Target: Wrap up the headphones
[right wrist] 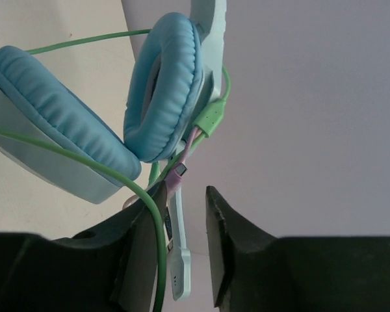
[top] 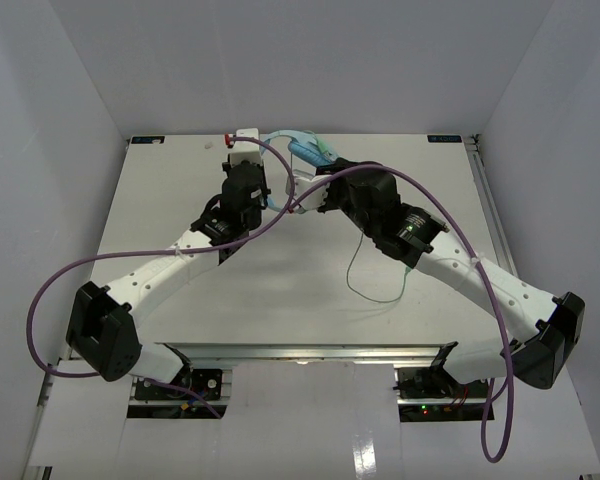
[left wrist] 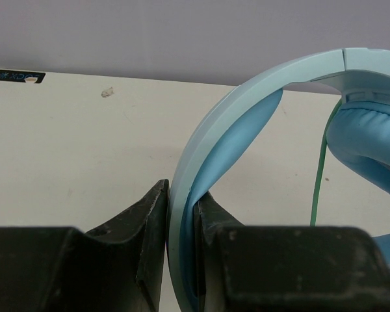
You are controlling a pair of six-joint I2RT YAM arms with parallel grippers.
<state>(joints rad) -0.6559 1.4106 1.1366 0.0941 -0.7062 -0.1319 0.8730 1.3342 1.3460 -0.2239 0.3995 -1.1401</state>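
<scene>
The light blue headphones [top: 302, 148] are held above the back middle of the table. My left gripper [left wrist: 182, 218] is shut on the curved headband [left wrist: 247, 91]; in the top view the left gripper [top: 252, 160] is just left of the headphones. One earcup [left wrist: 370, 143] and the pale-green cord [left wrist: 318, 182] hang to its right. My right gripper [right wrist: 185, 247] is open just beside the two earcups [right wrist: 162, 84]. The cord [right wrist: 157, 234] drapes over its left finger, and a pale blue stick-shaped part [right wrist: 179, 260] hangs between the jaws, unclamped. In the top view the right gripper [top: 308, 185] is at the right side of the headphones, and a loop of cord [top: 372, 282] trails onto the table.
Thick purple robot cables [top: 450, 215] arc over both arms. White walls close in the table on the left, back and right. A metal rail [top: 485, 200] runs along the right edge. A small label [left wrist: 18, 76] marks the table's back left corner.
</scene>
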